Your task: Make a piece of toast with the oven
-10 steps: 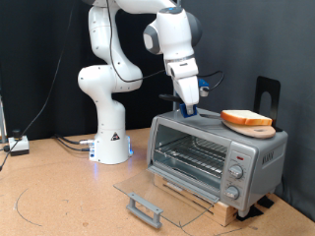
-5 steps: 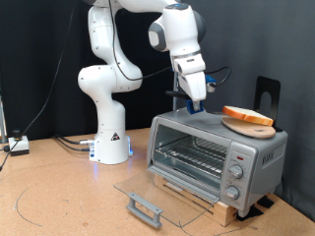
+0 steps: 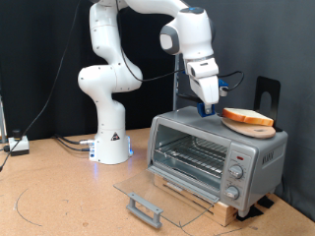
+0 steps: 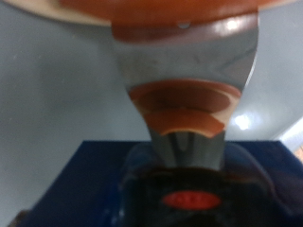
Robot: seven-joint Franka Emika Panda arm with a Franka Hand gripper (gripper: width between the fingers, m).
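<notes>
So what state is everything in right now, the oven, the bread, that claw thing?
Oven: on the table, glass door folded down open, wire rack bare.
Piece of toast: on a round wooden board on the oven's roof.
Gripper: above the oven roof, beside the toast, holding a spatula.

No text, label or number can be read anywhere.

White glossy arm (image 3: 113, 59) built from rounded, bulbous segments with grey bands at the joints. A flared white base (image 3: 111, 147) glows blue low down. Dark cables (image 3: 231, 79) trail beside the gripper (image 3: 211, 101), with blue showing there.
</notes>
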